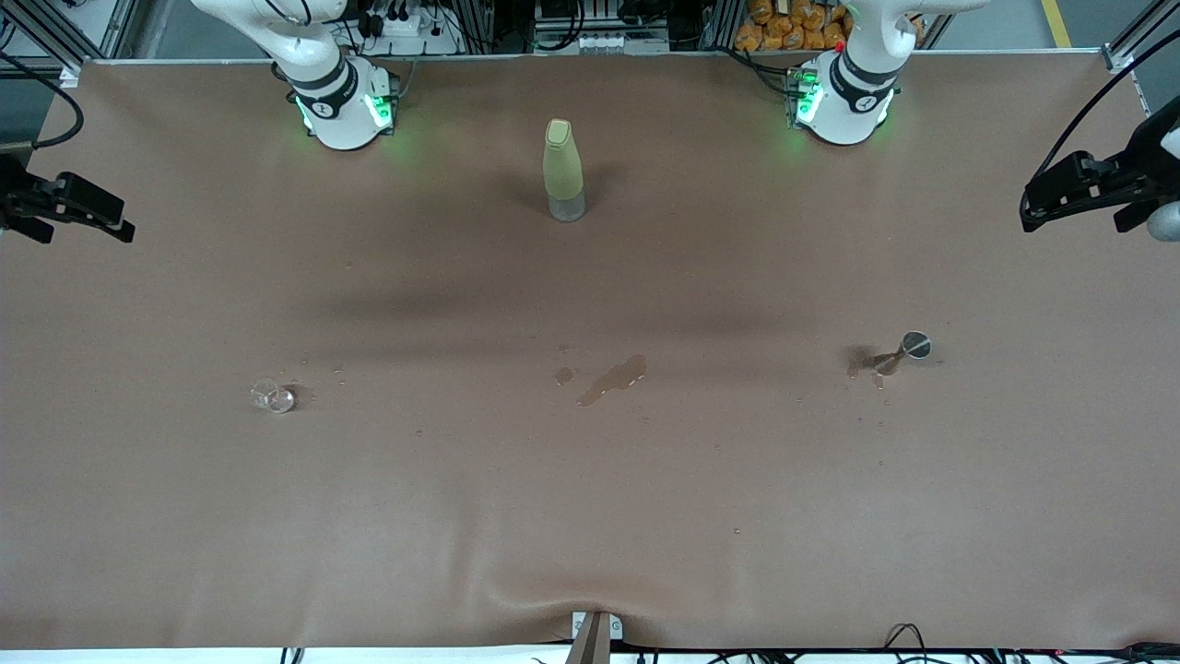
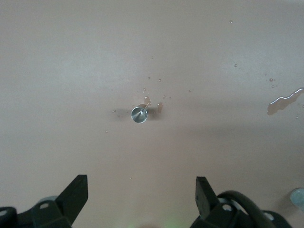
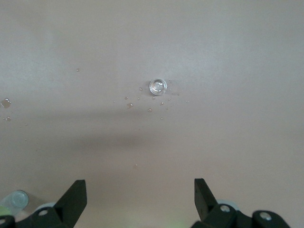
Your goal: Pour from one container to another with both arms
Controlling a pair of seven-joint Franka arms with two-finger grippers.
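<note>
Looking down, you see both tools spread wide and empty: left tool (image 2: 141,195) high over the tiny metal cup, right tool (image 3: 140,197) high over the squat clear glass cup (image 1: 274,397), both on the brown desk (image 1: 590,516)
</note>
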